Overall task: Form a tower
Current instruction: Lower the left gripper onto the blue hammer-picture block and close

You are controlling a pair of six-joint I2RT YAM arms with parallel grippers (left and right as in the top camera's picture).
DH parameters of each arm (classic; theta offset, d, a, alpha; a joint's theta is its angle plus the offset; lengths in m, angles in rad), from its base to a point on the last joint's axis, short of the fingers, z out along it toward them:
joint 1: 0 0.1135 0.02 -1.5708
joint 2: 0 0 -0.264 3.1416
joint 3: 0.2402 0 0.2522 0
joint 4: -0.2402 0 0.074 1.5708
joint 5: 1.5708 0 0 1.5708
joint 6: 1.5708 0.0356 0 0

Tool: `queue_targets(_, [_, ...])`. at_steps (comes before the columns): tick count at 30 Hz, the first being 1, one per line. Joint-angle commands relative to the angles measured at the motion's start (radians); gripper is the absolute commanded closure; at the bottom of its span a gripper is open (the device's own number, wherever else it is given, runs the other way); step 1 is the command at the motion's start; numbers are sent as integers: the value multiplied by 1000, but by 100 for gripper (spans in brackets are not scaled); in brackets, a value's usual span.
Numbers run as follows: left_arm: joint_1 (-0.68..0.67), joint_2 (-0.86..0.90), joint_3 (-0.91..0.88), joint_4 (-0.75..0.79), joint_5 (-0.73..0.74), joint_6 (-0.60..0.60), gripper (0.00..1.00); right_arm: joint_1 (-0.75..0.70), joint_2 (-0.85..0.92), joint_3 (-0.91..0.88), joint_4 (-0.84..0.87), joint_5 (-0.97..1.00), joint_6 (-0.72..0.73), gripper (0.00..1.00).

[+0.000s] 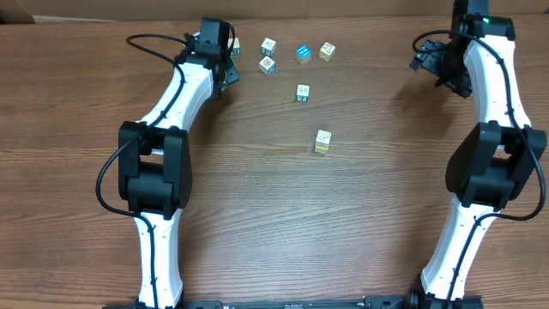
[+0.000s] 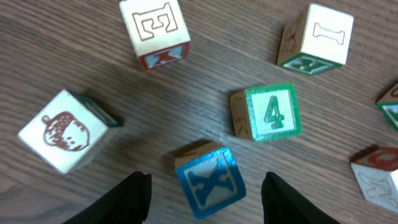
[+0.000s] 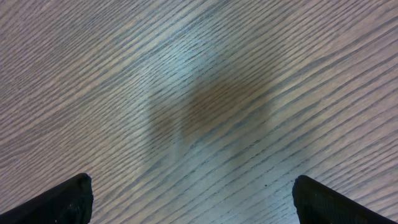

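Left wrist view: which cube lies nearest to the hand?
The blue X cube, seen between the two fingers; the green 4 cube and the others lie farther ahead.

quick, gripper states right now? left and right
left gripper: open, nothing gripped; blue X cube sits between its tips
right gripper: open, empty, above bare table

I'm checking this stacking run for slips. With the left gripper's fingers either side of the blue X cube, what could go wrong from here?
The blue X cube sits skewed between the fingers of the left gripper. Closing may therefore twist it, or pinch its corners instead of its flat faces. The green 4 cube lies close beside it, so a descending finger could knock it out of place.
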Motion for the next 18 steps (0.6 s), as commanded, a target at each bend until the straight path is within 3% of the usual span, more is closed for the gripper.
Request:
queue_targets(1, [0, 9, -24, 37, -7, -22, 45, -6, -18, 12, 4, 3, 3, 0])
queue_targets(5, [0, 9, -24, 54, -7, -22, 50, -6, -18, 12, 4, 3, 3, 0])
queue_targets(18, [0, 51, -31, 83, -7, -22, 51, -6, -18, 12, 4, 3, 3, 0])
